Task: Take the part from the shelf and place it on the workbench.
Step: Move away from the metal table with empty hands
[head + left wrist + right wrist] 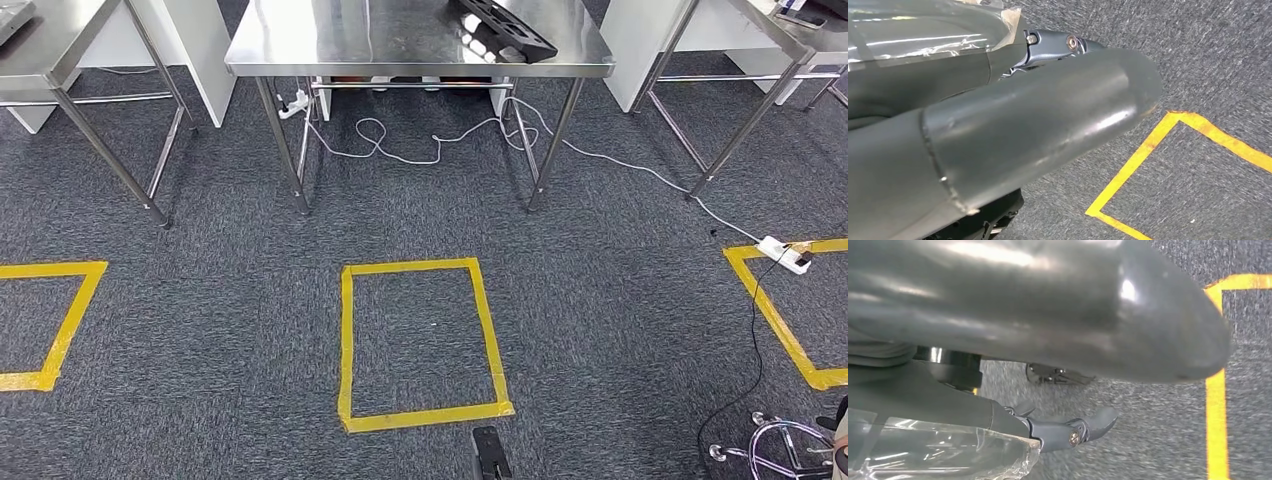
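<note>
The floor is dark grey carpet with yellow tape squares stuck on it. On the left I see part of one tape square and, above it, the legs of a shiny metal table. In the middle there is a whole yellow tape square right in front of me. Behind it stands a steel tabletop. A black part lies on that tabletop, near its right end. White cables curl on the floor under it. On the right a white power strip sits on the corner of another tape square, and a third metal table stands behind.

My left hand hangs over the carpet near a yellow tape corner. I see my big grey thumb, but I cannot tell if the hand is open or closed. My right hand hangs over the carpet too, beside a yellow tape line. It holds nothing that I can see, and I cannot tell how its fingers lie.
</note>
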Robot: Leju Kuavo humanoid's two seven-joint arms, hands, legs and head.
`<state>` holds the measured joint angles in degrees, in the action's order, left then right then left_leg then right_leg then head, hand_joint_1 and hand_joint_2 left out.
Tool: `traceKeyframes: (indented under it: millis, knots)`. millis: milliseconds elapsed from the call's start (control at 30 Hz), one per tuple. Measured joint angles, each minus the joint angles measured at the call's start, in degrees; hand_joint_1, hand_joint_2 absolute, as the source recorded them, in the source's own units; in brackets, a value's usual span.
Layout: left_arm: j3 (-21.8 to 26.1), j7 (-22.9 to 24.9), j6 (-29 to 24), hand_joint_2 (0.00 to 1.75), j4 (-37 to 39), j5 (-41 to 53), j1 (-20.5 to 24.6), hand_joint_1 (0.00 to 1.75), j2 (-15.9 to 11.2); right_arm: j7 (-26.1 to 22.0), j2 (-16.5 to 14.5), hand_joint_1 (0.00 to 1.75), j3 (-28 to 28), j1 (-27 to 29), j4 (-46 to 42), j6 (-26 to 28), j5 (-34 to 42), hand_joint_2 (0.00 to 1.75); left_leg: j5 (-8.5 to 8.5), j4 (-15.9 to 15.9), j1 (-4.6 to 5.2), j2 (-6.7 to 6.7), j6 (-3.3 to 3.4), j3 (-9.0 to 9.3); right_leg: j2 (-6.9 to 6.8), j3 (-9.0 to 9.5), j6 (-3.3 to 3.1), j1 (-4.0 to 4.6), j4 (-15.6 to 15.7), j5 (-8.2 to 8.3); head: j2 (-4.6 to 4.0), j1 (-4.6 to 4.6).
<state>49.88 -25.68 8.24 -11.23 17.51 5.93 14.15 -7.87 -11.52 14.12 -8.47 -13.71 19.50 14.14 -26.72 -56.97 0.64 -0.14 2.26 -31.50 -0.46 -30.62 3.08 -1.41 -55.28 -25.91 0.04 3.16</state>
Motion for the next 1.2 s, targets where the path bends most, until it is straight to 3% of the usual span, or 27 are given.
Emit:
traceKeyframes:
  millis: [133, 200, 267, 300, 333, 367, 400, 467, 500, 533, 600, 667, 733, 767, 800, 833, 867, 900, 967, 1033, 1100, 1133, 1200]
  knots:
    - [-0.24, 0.11, -0.01, 0.00, 0.00, 0.02, 0.11, 0.00, -0.02, -0.25, 0.01, 0.00, -1.28, 0.11, 0.02, -0.02, 0.77, 0.00, 0.64, 0.19, -0.20, 0.37, 1.11, -0.38, 0.11, -0.92, 0.52, -0.23, -1.14, -0.51, 0.00, 0.03]
    - [-0.42, 0.19, -0.03, 0.00, 0.00, 0.02, 0.19, 0.00, 0.02, -0.25, -0.01, 0.00, -1.76, 0.14, 0.04, 0.05, 1.09, 0.00, 1.09, 0.43, -0.40, 0.92, 1.77, -0.69, 0.18, -3.46, 0.05, -0.31, -6.53, -3.53, 0.00, 0.25]
    - [-0.51, 0.24, -0.04, 0.00, 0.00, 0.02, 0.22, 0.00, 0.03, -0.24, 0.03, 0.00, -2.15, 0.26, 0.10, 0.10, 1.32, 0.00, 1.35, 0.41, -0.24, 1.49, 2.06, -1.22, 0.23, -7.19, -0.39, -0.20, -14.81, -7.26, 0.00, 0.44]
    - [-0.52, 0.27, -0.04, 0.00, 0.00, 0.02, 0.21, 0.00, 0.03, -0.23, 0.10, 0.00, -2.27, 0.37, 0.13, 0.10, 1.36, 0.00, 1.47, 0.40, -0.10, 1.82, 2.11, -1.43, 0.24, -8.25, -0.34, -0.12, -17.48, -8.24, 0.00, 0.45]
    - [-0.54, 0.31, -0.04, 0.00, 0.00, 0.02, 0.21, 0.00, 0.03, -0.20, 0.16, 0.00, -2.37, 0.49, 0.17, 0.11, 1.38, 0.00, 1.57, 0.38, 0.02, 2.19, 2.08, -1.57, 0.24, -8.05, -0.13, -0.01, -17.83, -8.25, 0.00, 0.46]
    - [-0.54, 0.34, -0.04, 0.00, 0.00, 0.02, 0.21, 0.00, 0.04, -0.16, 0.21, 0.00, -2.48, 0.57, 0.20, 0.13, 1.38, 0.00, 1.66, 0.37, 0.11, 2.57, 2.00, -1.63, 0.14, -6.54, 0.15, 0.10, -15.63, -7.38, 0.00, 0.46]
    - [-0.56, 0.36, -0.04, 0.00, 0.00, 0.02, 0.22, 0.00, 0.04, -0.11, 0.23, 0.00, -2.58, 0.59, 0.21, 0.17, 1.38, 0.00, 1.73, 0.35, 0.17, 3.00, 1.89, -1.64, -0.25, -4.02, 0.38, 0.19, -11.49, -5.98, 0.00, 0.46]
    - [-0.62, 0.40, -0.03, 0.00, 0.00, 0.04, 0.26, 0.00, 0.06, -0.07, 0.21, 0.00, -2.70, 0.41, 0.22, 0.35, 1.27, 0.00, 1.81, 0.26, 0.33, 3.82, 1.48, -1.57, -2.13, 0.35, 0.00, 0.56, -3.35, -3.66, 0.00, 0.43]
    - [-0.67, 0.44, -0.02, 0.00, 0.00, 0.11, 0.29, 0.00, 0.05, -0.10, 0.17, 0.00, -2.71, 0.31, 0.22, 0.51, 1.12, 0.00, 1.81, 0.21, 0.38, 4.22, 1.17, -1.53, -2.76, 1.32, -0.49, 0.77, -1.19, -3.04, 0.00, 0.37]
    - [-0.71, 0.47, -0.01, 0.00, 0.00, 0.20, 0.33, 0.00, 0.05, -0.15, 0.16, 0.00, -2.71, 0.24, 0.22, 0.68, 0.95, 0.00, 1.84, 0.19, 0.39, 4.59, 0.82, -1.48, -2.99, 1.44, -1.07, 0.98, -0.46, -2.81, 0.00, 0.31]
    - [-0.79, 0.54, 0.05, 0.00, 0.00, 0.39, 0.40, 0.00, 0.06, -0.26, 0.10, 0.00, -2.71, 0.25, 0.23, 0.96, 0.71, 0.00, 1.83, 0.08, 0.15, 5.05, 0.02, -1.51, -1.92, 1.33, -2.01, 0.86, -0.30, -2.21, 0.00, 0.22]
    - [-0.89, 0.62, 0.12, 0.00, 0.00, 0.54, 0.41, 0.00, 0.06, -0.42, -0.05, 0.00, -2.71, 0.27, 0.23, 1.09, 0.90, 0.00, -0.02, -2.03, -0.26, 3.38, -0.91, -2.32, -0.90, 1.35, -2.99, 0.38, -0.10, -1.50, 0.00, 0.15]
    - [-0.98, 0.69, 0.14, 0.00, 0.00, 0.85, 0.33, 0.00, 0.02, -0.71, -0.35, 0.00, -2.74, 0.26, 0.23, 1.08, 1.50, 0.00, -4.39, -8.62, -0.65, 0.96, -1.72, -4.86, 0.12, 1.09, -3.64, 0.23, -0.10, -1.02, 0.00, 0.07]
    - [-1.05, 0.72, 0.13, 0.00, 0.00, 0.99, 0.29, 0.00, -0.01, -0.85, -0.49, 0.00, -2.77, 0.31, 0.23, 1.03, 1.86, 0.00, -6.46, -12.68, -0.79, 0.43, -1.97, -6.43, 0.66, 0.89, -3.75, 0.26, -0.15, -0.89, 0.00, 0.04]
    - [-1.13, 0.73, 0.12, 0.00, 0.00, 1.09, 0.26, 0.00, -0.03, -0.97, -0.60, 0.00, -2.81, 0.39, 0.24, 0.97, 2.11, 0.00, -7.60, -15.68, -0.91, 0.25, -2.17, -7.58, 1.27, 0.73, -3.75, 0.29, -0.22, -0.81, 0.00, 0.04]
    - [-1.21, 0.74, 0.11, 0.00, 0.00, 1.12, 0.24, 0.00, -0.04, -1.05, -0.66, 0.00, -2.86, 0.48, 0.25, 0.92, 2.27, 0.00, -7.54, -16.71, -1.07, 0.20, -2.30, -7.81, 1.92, 0.63, -3.73, 0.29, -0.33, -0.75, 0.00, 0.03]
    - [-1.29, 0.74, 0.11, 0.00, 0.00, 1.13, 0.23, 0.00, -0.05, -1.10, -0.71, 0.00, -2.94, 0.56, 0.25, 0.91, 2.35, 0.00, -6.32, -15.25, -1.26, 0.12, -2.36, -6.86, 2.63, 0.60, -3.67, 0.28, -0.46, -0.72, 0.00, 0.03]
    - [-1.37, 0.74, 0.11, 0.00, 0.00, 1.14, 0.23, 0.00, -0.06, -1.14, -0.79, 0.00, -3.02, 0.59, 0.25, 0.89, 2.38, 0.00, -4.32, -11.73, -1.51, -0.29, -2.38, -4.91, 3.39, 0.59, -3.62, 0.27, -0.63, -0.72, 0.00, 0.03]
    - [-1.53, 0.84, 0.13, 0.00, 0.00, 1.24, 0.24, 0.00, -0.09, -1.20, -1.01, 0.00, -3.17, 0.44, 0.23, 0.79, 2.39, 0.00, -1.35, -3.82, -2.00, -2.66, -2.24, -0.74, 4.80, 0.35, -3.43, 0.43, -1.02, -0.73, 0.00, 0.05]
    - [-1.76, 1.03, 0.16, 0.00, 0.00, 1.45, 0.30, 0.00, -0.13, -1.23, -1.25, 0.00, -3.25, 0.25, 0.23, 0.60, 2.54, 0.00, -0.88, -0.64, -2.02, -4.15, -1.86, 0.74, 5.94, -0.31, -2.72, 0.56, -1.21, -0.51, 0.00, 0.07]
    - [-2.03, 1.26, 0.17, 0.00, 0.00, 1.62, 0.41, 0.00, -0.10, -1.25, -1.46, 0.00, -3.48, 0.26, 0.24, 0.25, 3.29, 0.00, -0.60, -0.29, -1.79, -3.08, -1.06, 0.65, 6.89, -1.08, -1.73, 0.51, -1.14, -0.15, 0.00, 0.09]
    - [-2.16, 1.35, 0.17, 0.00, 0.00, 1.76, 0.48, 0.00, -0.07, -1.29, -1.55, 0.00, -3.63, 0.34, 0.25, 0.04, 3.79, 0.00, -0.31, 0.10, -1.75, -2.41, -0.55, 0.70, 6.39, -1.52, -1.43, 0.52, -1.47, -0.30, 0.00, 0.10]
    - [-2.38, 1.43, 0.09, 0.00, 0.00, 2.11, 0.53, 0.00, -0.01, -1.79, -1.71, 0.00, -3.91, 0.43, 0.25, -0.20, 4.23, 0.00, 0.26, 0.88, -1.79, -0.89, 0.40, 0.77, 3.81, -3.49, -1.42, 0.66, -4.85, -2.25, 0.00, 0.32]
